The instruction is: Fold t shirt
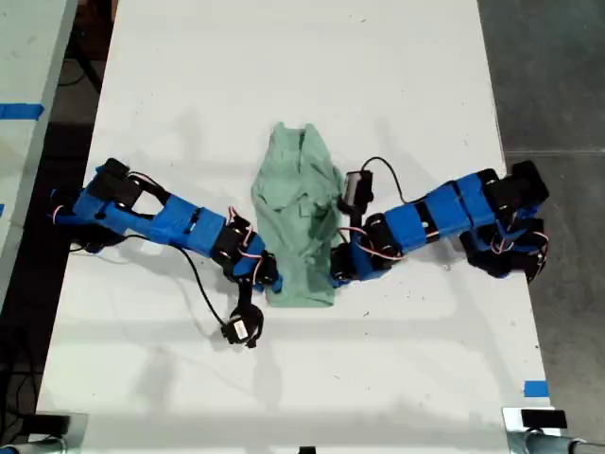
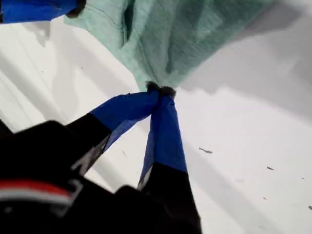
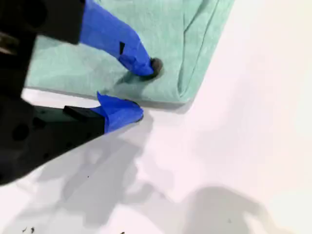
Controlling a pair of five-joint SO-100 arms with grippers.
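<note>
You see the wrinkled pale mint-green fabric t shirt [image 1: 299,219] at the exterior view's centre. My first gripper [image 2: 159,90] pinches its corner with fingers together. My second gripper [image 3: 141,90] stands with fingers apart across its edge.

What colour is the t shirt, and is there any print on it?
Pale mint green, plain, no print on the t shirt; clearest in the exterior view.

The t shirt [image 1: 299,214] was pale mint green, plain and wrinkled (folded into a narrow strip). It lay mid-table, long axis running from twelve to six o'clock.
</note>
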